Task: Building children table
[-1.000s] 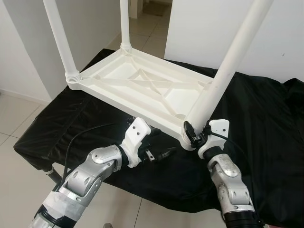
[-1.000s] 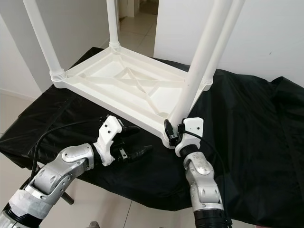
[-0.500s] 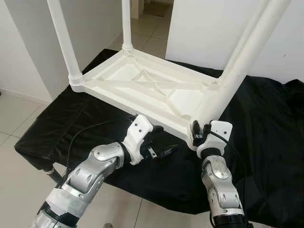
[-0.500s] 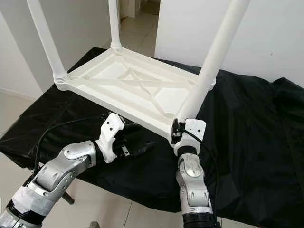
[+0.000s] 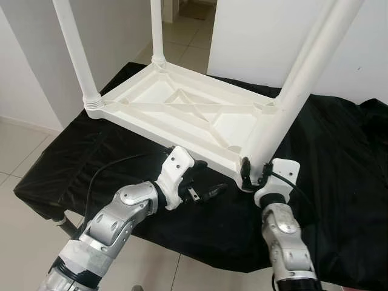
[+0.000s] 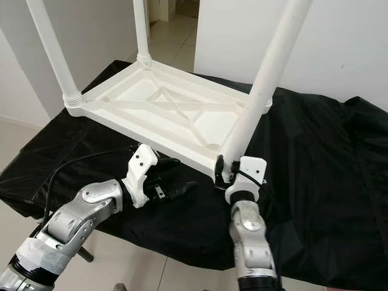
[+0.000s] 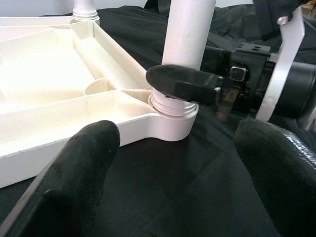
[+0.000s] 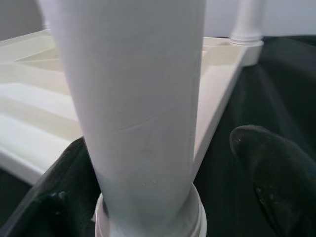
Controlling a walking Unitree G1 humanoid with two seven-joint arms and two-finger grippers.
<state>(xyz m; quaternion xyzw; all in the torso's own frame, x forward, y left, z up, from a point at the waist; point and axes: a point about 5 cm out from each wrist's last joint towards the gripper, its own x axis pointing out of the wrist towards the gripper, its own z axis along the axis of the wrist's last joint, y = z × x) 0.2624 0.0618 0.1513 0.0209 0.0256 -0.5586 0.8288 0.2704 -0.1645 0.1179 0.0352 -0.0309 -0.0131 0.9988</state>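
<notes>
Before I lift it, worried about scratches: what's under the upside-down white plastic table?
A black cloth spreads under the upturned white plastic table; whatever surface supports the cloth is covered.

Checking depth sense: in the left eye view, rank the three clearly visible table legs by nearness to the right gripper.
1. Near-right leg, at the right gripper, fingers around its base.
2. Near-left leg, across the tabletop on the robot's left.
3. Far-left leg, at the back corner.

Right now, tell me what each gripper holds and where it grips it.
The right gripper has its fingers around the near table leg just above its base collar. The left gripper is open, holding nothing, beside the tabletop.
</notes>
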